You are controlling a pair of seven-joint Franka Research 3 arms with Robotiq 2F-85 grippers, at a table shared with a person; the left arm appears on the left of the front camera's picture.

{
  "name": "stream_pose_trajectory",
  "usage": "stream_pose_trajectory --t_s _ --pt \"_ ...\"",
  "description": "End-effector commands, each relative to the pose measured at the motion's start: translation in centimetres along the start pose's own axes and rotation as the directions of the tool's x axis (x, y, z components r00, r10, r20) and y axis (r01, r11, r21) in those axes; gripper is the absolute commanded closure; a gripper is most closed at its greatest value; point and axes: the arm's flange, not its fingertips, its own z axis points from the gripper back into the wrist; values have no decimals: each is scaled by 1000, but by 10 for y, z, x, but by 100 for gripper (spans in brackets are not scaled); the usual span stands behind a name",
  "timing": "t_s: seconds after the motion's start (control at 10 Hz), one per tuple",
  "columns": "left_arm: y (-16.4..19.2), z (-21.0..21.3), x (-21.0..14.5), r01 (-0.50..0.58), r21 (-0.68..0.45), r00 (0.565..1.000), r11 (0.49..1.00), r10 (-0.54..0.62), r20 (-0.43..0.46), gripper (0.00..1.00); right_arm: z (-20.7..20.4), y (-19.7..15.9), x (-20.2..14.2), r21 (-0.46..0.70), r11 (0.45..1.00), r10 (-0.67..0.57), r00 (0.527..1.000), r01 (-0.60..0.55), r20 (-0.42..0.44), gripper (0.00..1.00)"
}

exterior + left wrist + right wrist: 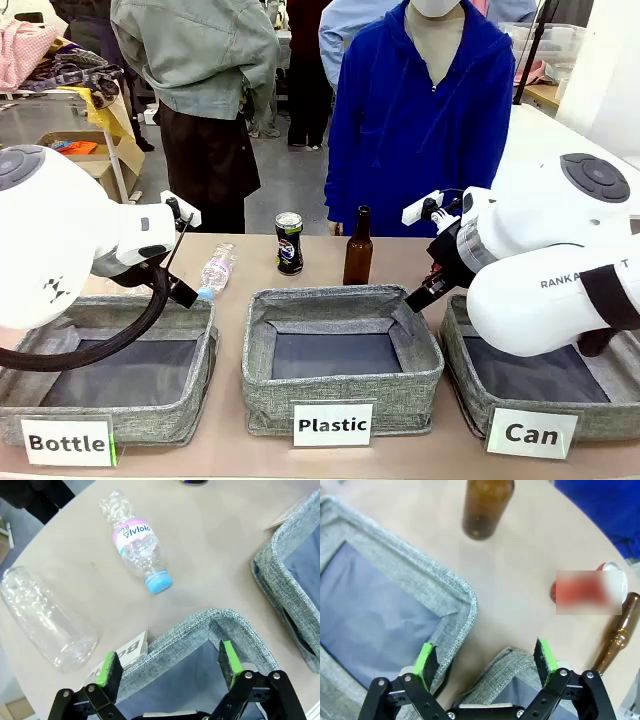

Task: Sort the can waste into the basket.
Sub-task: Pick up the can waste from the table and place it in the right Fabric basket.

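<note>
- Green-padded left tool hangs with its fingers spread over a corner of the "Bottle" basket.
- Black can stands upright on the tabletop beyond the "Plastic" basket (a brown bottle just beside it).
- Right tool, fingers also apart, hovers over the far corner of the "Can" basket.
- Red can, seemingly, sits blurred on the tabletop nearby.

Black metal drink can upright, beyond grey fabric "Plastic" basket; red can off to the right.
</note>
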Motion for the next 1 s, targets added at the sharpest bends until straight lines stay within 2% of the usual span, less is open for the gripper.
stream_pose_trajectory --t_s 0.0,0.9 --pt "0 0 0 0 0 1000 1000 0 0 0 0 0 0 0 1000 0 1000 0 0 0" --pt "0 0 0 0 0 1000 1000 0 0 0 0 0 0 0 1000 0 1000 0 0 0"
